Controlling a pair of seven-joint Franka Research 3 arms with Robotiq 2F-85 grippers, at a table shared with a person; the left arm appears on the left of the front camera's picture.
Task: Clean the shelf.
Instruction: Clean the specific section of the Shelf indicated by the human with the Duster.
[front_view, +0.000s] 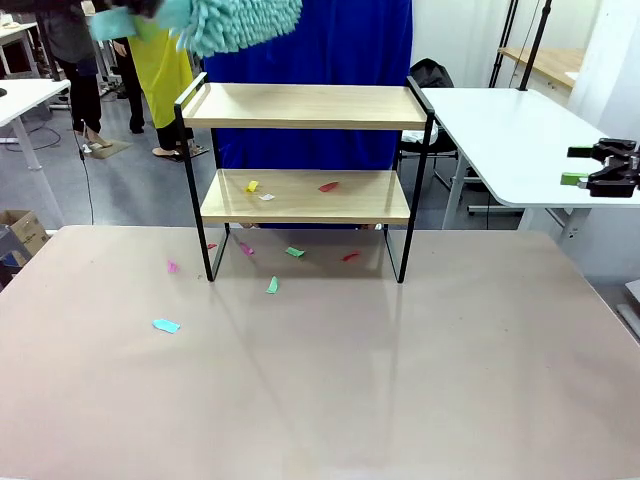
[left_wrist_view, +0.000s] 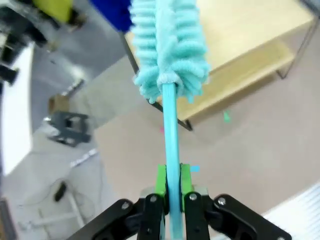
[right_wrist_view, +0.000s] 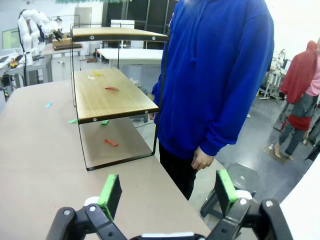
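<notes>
The left fingers (left_wrist_view: 161, 182) are clenched on the thin turquoise handle of a fluffy duster (left_wrist_view: 172, 45), which is held above the left end of the shelf (front_view: 305, 105). The right fingers (right_wrist_view: 111, 192) are spread, grasping nothing. The smooth beige worktop (front_view: 400, 380) is bare nearby; paper scraps (front_view: 166, 325) are scattered farther off. The shelf, pale boards in a thin black frame, is set near the far edge.

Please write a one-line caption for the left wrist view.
Left gripper clamps the handle of a turquoise duster pointed toward the shelf.
</notes>
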